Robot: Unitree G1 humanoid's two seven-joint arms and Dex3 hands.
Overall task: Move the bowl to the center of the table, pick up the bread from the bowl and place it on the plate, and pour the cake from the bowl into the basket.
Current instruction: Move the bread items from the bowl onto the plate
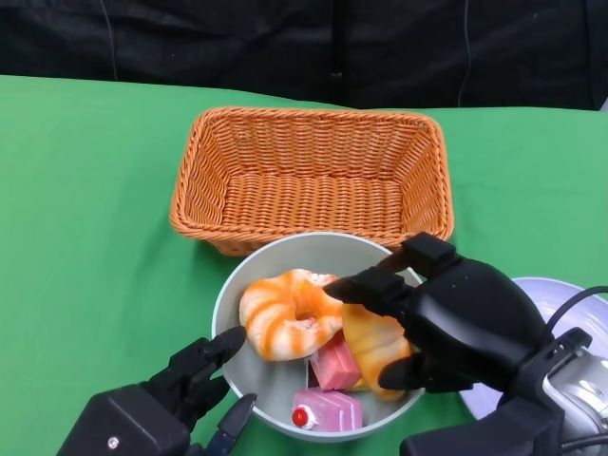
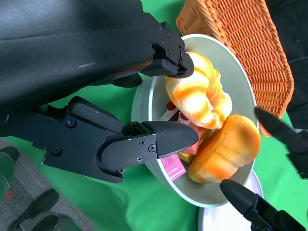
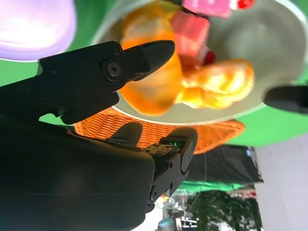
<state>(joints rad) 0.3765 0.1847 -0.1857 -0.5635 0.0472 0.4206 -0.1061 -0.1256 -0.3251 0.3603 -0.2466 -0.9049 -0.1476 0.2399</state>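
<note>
Right robot hand (image 1: 446,318) is spread wide over the 4 o'clock side of the bowl (image 1: 249,271), fingers bracketing the orange bread roll (image 1: 376,347) with thumb below and the other fingers above; no firm contact visible, so it holds nothing. Left robot hand (image 1: 195,375) sits at the bowl's 8 o'clock rim, fingers apart, straddling the rim edge in its wrist view; whether it touches is unclear, and it carries nothing.

Bowl sits on the green desk (image 1: 85,218), roughly mid-desk, just at 6 o'clock of the wicker basket (image 1: 309,176), rims near or touching. Inside: striped ring bread (image 1: 285,313) at 9 o'clock, roll at 4 o'clock, pink cake pieces (image 1: 328,410) at 6 o'clock, partly wedged under both breads. Plate (image 1: 556,294) lies at the bowl's 3 o'clock, mostly hidden by the right robot hand.

Handling judgement: the breads look like light, glossy props, likely soft foam or plastic, so slippery under hard fingertips. Best grip on the roll is across its short axis, mid-body. Bowl looks rigid and smooth, so it may skid; a brace at the rim helps. The cake looks small and loose and should slide out on tilt.
</note>
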